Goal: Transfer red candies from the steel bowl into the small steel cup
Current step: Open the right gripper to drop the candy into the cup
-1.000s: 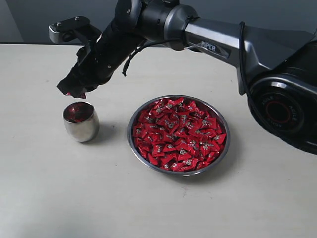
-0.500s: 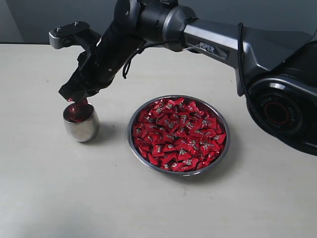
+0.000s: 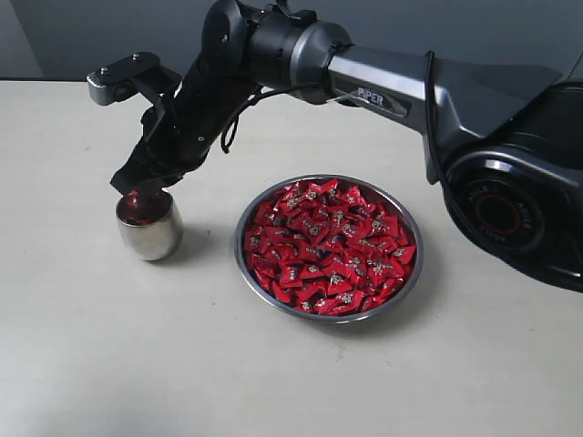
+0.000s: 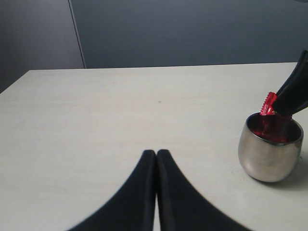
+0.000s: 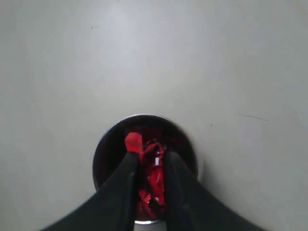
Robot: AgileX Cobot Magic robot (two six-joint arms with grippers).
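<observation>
The right claw (image 3: 139,185) covers part of the cup (image 3: 150,235) mouth; the cup's contents are hard to count. Versus one second ago, we see the claw lowered from above the cup to its rim. It grips one candy (image 5: 153,166), tips inside the cup. The left claw (image 4: 156,154), away from the cup, is clenched empty. The bowl (image 3: 240,261) of candies (image 3: 328,246) stands beside the cup.

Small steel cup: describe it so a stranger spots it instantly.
In the exterior view, on the table, look left of the wide bowl of red candies. The cup is the small, rounded, shiny tumbler under the right claw, far narrower than the bowl.
</observation>
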